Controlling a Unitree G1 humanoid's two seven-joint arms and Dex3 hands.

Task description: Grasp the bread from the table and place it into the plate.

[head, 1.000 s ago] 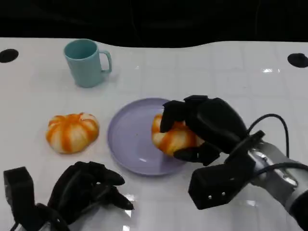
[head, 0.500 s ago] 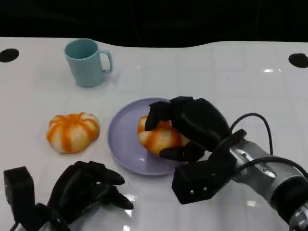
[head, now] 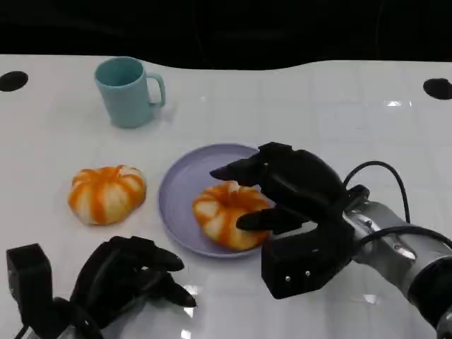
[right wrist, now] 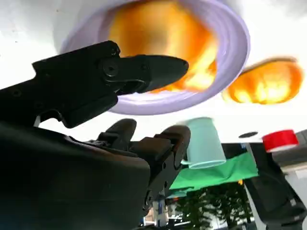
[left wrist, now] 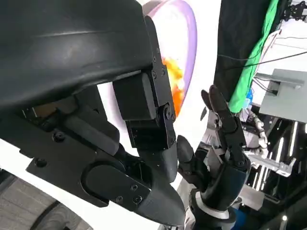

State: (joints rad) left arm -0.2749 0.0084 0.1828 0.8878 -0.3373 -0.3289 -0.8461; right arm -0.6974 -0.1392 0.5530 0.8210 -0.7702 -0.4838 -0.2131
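glossy white table, dark backdrop, bread on purple plate

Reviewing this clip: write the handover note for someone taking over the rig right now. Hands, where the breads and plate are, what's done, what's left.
Right hand: open, fingers spread over the plate, no longer gripping.
Left hand: fingers curled in, holding nothing, near the table's front edge.
Orange-and-white striped bread roll: lying in the round lilac plate, released.
Second striped bread roll: on the white table, left of the plate, untouched.
Teal mug: upright behind it.
Done: one bread placed.
Left: draw the right hand clear; the second roll, if it counts.
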